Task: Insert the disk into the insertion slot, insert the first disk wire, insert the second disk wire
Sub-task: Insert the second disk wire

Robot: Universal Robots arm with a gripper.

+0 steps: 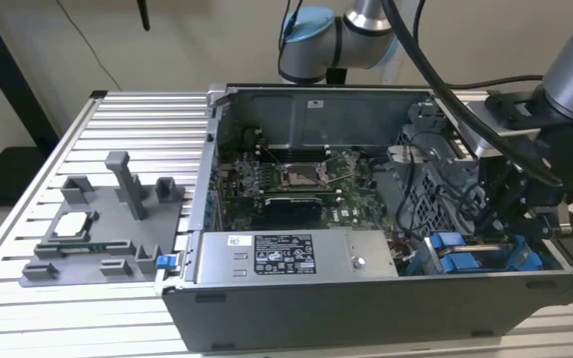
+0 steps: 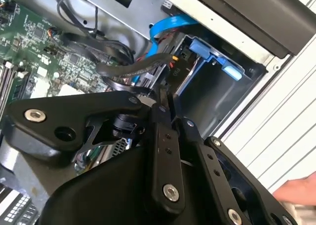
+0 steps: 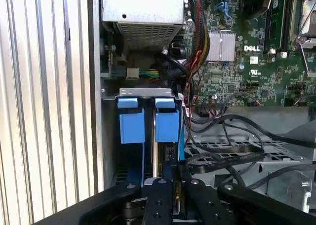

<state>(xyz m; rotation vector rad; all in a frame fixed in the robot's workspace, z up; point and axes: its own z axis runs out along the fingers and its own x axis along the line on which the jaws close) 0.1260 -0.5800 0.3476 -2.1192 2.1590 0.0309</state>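
ribbed aluminium table point(image 1: 87, 298), beige wall point(image 1: 207, 37), open computer case point(image 1: 366, 313).

A plain beige wall point(image 1: 197, 45) is being seen behind the workbench in the exterior view; a ribbed aluminium tabletop point(image 1: 27, 194) is being lit evenly; a dark post point(image 1: 8, 74) is standing at the exterior view's left; a thin cable point(image 1: 87, 45) is hanging down the wall.

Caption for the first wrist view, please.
Gripper poised at the insertion slot with blue rails, beside the motherboard and cables.
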